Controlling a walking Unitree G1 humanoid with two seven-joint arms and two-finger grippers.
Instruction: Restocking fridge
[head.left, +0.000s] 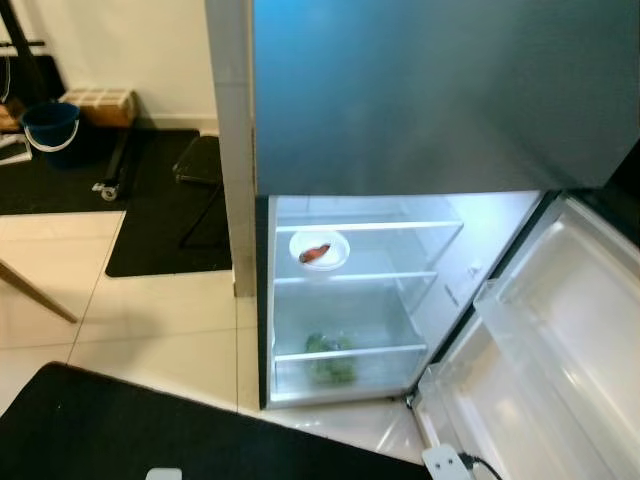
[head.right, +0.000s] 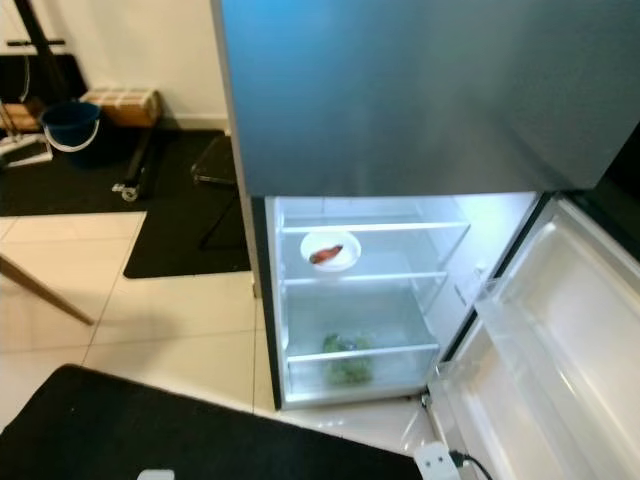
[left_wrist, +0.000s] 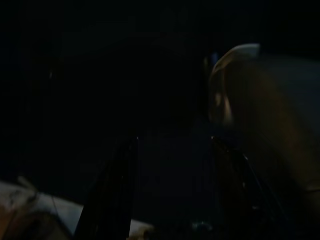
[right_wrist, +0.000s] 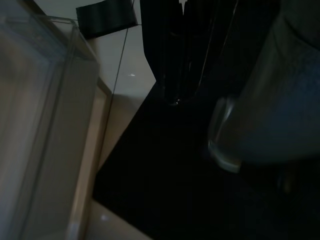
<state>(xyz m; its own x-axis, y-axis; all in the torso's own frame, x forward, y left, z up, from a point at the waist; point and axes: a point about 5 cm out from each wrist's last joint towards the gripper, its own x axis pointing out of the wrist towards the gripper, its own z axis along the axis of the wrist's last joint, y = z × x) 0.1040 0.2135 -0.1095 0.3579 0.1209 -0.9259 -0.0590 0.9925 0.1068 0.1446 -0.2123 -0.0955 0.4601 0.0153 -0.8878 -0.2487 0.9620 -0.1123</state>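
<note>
The fridge (head.left: 400, 90) stands before me with its lower compartment lit and open. A white bowl (head.left: 319, 249) holding something red sits on the middle glass shelf. Green vegetables (head.left: 330, 358) lie in the bottom drawer. The fridge door (head.left: 560, 340) is swung out to the right, and its white shelves look bare. In the dark left wrist view, my left gripper (left_wrist: 172, 142) has its two black fingers apart with nothing between them. In the right wrist view, my right gripper (right_wrist: 175, 97) hangs over a black surface with its fingers pressed together, beside a clear plastic wall (right_wrist: 45, 125).
A black surface (head.left: 150, 430) lies across the near foreground. A black floor mat (head.left: 165, 215) lies left of the fridge. A blue bucket (head.left: 50, 125) and a box (head.left: 100, 103) stand by the far wall. A white part of my own body with a cable shows in front of the door.
</note>
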